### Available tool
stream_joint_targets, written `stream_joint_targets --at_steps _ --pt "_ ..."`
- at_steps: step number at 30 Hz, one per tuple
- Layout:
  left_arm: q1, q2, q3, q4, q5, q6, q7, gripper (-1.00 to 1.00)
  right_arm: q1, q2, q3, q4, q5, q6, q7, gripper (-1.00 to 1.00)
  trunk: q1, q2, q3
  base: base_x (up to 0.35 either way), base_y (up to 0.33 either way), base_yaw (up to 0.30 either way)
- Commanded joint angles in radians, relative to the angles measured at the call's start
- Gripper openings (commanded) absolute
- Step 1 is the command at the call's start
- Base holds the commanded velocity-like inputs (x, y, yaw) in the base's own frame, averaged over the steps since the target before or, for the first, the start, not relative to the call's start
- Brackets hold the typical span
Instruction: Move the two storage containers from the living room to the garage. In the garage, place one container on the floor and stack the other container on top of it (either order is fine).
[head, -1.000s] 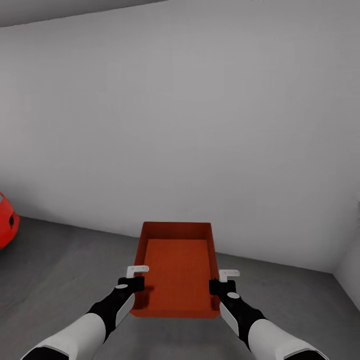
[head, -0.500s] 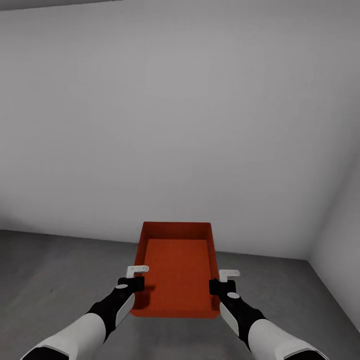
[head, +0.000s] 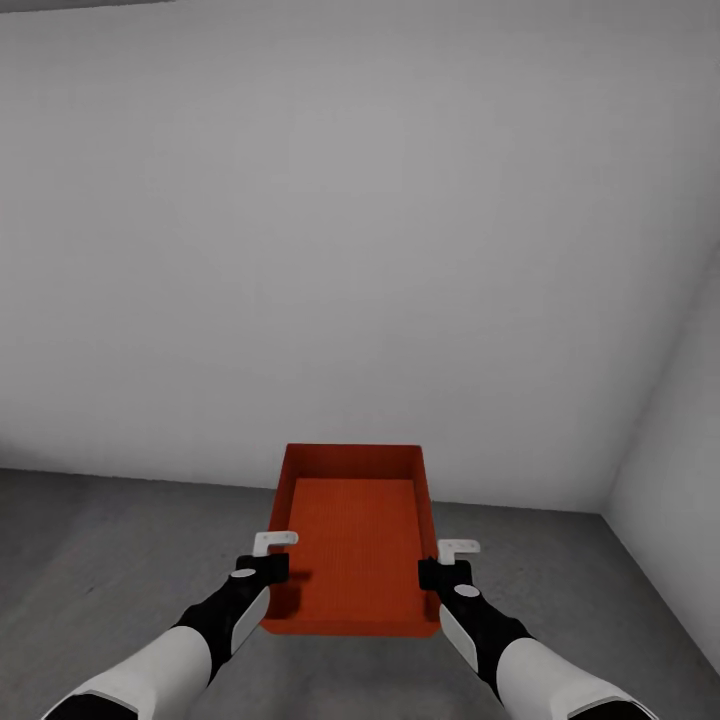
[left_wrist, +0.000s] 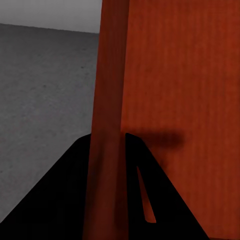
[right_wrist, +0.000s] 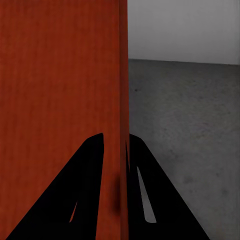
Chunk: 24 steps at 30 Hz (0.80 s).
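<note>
One storage container rode lower centre, left end effector and right end effector clamped on its side walls, above the garage floor. Setting down and stacking remained.

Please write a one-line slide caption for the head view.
Both grippers, left and right, clamp an orange-red container over grey garage floor.

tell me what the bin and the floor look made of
Bin: probably matte plastic. It is an even orange-red with thin straight walls and a fine ribbed texture on its base, with no gloss; both grippers clamp its side walls.

Floor: looks like bare concrete. It is dark grey, dull and faintly mottled, with small specks visible in the right wrist view.
</note>
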Motion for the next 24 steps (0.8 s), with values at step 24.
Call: stream_joint_targets --at_steps 24 --pt "-0.001 -0.007 0.016 -0.007 -0.004 0.006 0.010 -1.00 0.000 0.004 -0.005 0.002 -0.016 0.000 -0.012 -1.00 0.000 -0.001 -0.016 0.000 0.000 0.000"
